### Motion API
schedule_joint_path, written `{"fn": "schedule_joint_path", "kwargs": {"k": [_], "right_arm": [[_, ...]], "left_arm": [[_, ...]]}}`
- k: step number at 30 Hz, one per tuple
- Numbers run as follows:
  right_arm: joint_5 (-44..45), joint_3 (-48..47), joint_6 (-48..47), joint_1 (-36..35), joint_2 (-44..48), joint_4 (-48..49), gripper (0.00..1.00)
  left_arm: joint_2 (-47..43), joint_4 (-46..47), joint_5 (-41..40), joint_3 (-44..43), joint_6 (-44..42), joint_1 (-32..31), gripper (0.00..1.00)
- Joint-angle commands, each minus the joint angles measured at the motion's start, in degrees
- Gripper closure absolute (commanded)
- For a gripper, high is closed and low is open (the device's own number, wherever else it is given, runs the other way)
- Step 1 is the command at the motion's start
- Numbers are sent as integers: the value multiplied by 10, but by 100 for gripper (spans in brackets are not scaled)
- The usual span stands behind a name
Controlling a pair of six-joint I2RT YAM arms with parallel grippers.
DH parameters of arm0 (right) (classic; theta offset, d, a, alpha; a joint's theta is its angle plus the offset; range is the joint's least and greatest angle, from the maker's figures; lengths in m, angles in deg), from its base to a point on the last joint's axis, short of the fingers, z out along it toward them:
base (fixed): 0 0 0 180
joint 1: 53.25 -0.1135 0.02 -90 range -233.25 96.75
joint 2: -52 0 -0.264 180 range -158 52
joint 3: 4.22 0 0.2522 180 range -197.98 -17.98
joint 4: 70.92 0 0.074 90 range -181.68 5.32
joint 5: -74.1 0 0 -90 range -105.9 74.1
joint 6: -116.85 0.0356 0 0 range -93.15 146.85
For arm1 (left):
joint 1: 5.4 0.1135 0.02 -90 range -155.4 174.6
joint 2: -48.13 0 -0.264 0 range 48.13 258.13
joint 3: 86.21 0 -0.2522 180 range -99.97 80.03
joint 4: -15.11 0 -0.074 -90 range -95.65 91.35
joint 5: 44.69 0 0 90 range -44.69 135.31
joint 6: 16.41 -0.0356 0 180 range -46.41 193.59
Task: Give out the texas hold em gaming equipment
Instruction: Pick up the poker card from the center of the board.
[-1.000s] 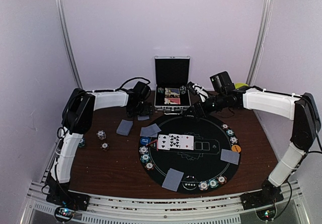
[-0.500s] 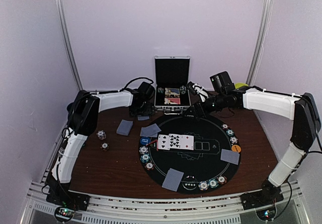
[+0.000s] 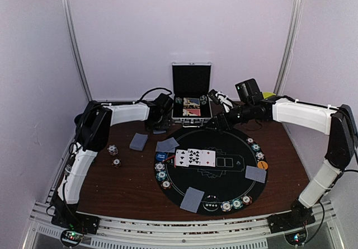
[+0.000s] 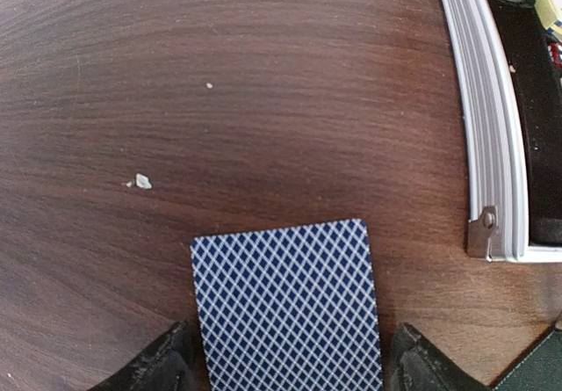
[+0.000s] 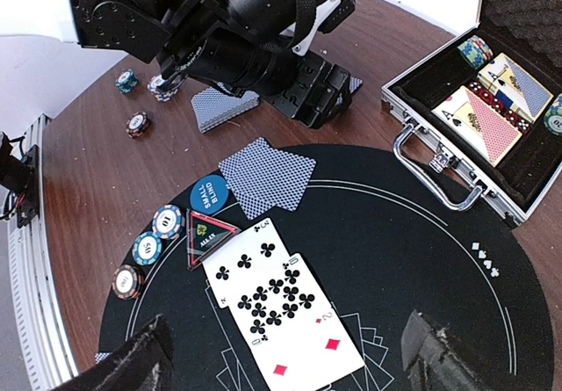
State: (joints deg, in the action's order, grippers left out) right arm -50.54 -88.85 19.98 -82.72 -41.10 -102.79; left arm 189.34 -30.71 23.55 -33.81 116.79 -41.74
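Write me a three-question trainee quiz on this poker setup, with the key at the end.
1. True or false: the silver case stands open.
2. How many face-up cards lie on the black mat?
3. What lies on the table between the fingers of the left gripper? A: a poker chip. B: a face-down card. C: a round button.
Key: 1 true; 2 three; 3 B.

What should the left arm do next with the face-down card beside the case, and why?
Probably close the left tool on the face-down card: it lies flat on the table between the open jaws, beside the silver case, seemingly not yet gripped.
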Motion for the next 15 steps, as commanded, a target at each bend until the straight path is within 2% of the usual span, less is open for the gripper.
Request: {"fn": "schedule_joint_path", "kwargs": {"k": [1,15], "right_arm": [[-10,5,9,4,20,13,8],[-4,6,10,4,27,14,9]], "left_arm": [[11,-59,32,37,9,-14,23],[-19,-57,15,65,14,-22,33]]}}
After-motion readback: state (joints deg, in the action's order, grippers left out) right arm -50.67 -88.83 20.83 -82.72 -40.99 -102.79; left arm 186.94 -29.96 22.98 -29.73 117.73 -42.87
